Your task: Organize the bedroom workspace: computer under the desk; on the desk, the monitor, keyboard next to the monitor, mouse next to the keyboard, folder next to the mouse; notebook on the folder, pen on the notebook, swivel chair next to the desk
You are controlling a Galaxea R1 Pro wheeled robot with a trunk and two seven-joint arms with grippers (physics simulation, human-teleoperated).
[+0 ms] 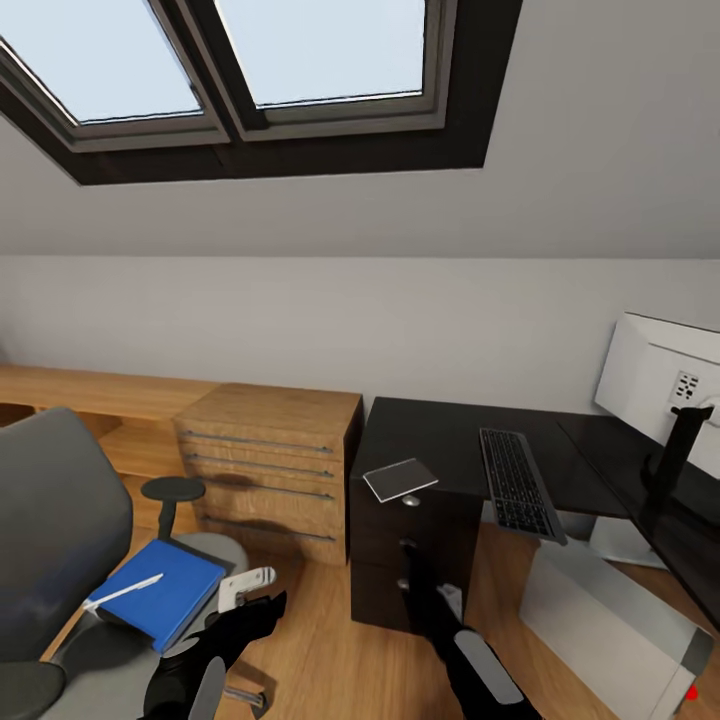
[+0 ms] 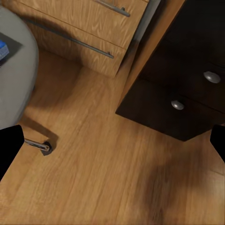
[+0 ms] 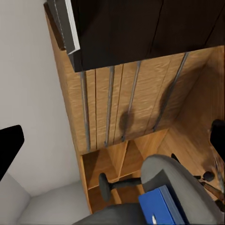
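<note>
The grey swivel chair stands at the left, away from the black desk. On its seat lies the blue folder with the white pen on top; both also show in the right wrist view, folder. The dark notebook lies on the desk's near corner, left of the keyboard. The monitor stands at the desk's right, white back toward me. The computer sits under the desk. The mouse is out of view. My left gripper hangs open above the floor beside the chair. My right gripper is open too.
A light-wood drawer unit stands between chair and desk, with a low wood shelf running left. The desk's black drawer pedestal is just ahead of my right gripper. A chair caster leg lies on the wood floor.
</note>
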